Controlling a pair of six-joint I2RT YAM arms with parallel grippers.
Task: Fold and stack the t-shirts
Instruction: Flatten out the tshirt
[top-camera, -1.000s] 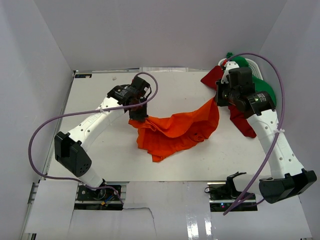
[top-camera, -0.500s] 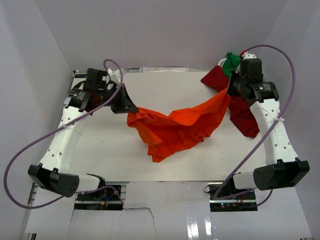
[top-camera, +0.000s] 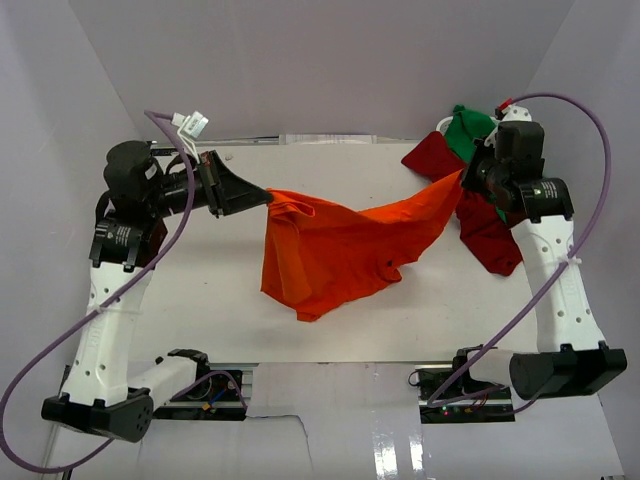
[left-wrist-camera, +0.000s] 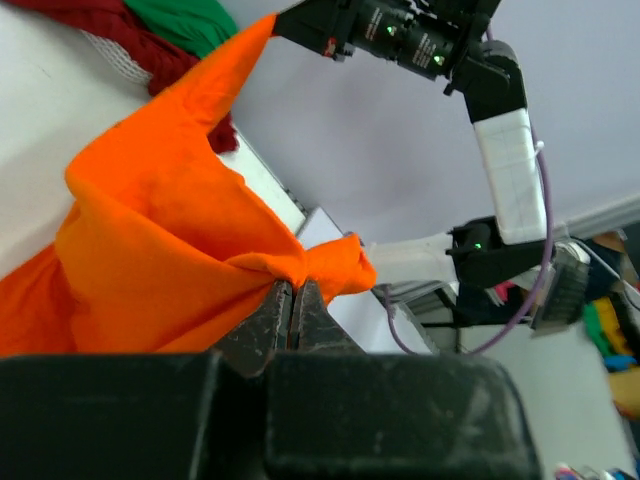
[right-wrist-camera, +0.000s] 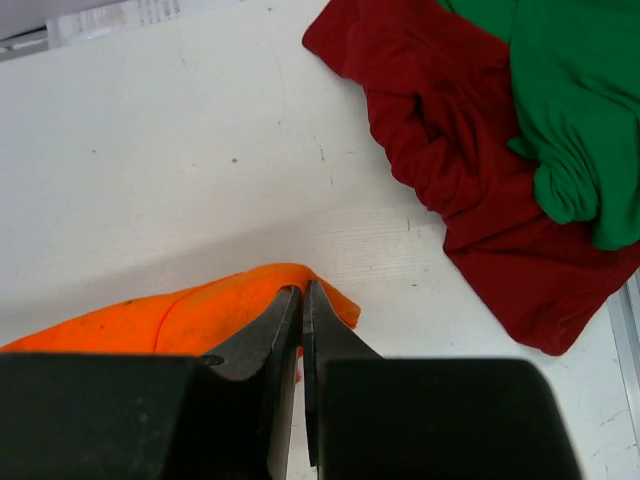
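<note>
The bright orange t-shirt (top-camera: 340, 250) hangs stretched between both arms above the white table (top-camera: 200, 290), its lower part drooping to the surface. My left gripper (top-camera: 268, 197) is shut on the shirt's left corner (left-wrist-camera: 320, 265). At the far right, my right gripper (top-camera: 463, 182) is shut on the opposite corner (right-wrist-camera: 300, 285). The dark red t-shirt (top-camera: 485, 235) lies crumpled at the back right, also seen in the right wrist view (right-wrist-camera: 470, 170). On top of it sits the green t-shirt (top-camera: 468, 128), bunched up (right-wrist-camera: 570, 110).
White walls (top-camera: 330, 70) enclose the table on three sides. A white mesh basket (left-wrist-camera: 110, 45) edge shows under the red and green shirts. Purple cables (top-camera: 590, 200) loop beside each arm.
Both arms have lifted and drawn apart, the left one rising much more. The orange shirt has been pulled wider into a stretched, hanging sheet.
</note>
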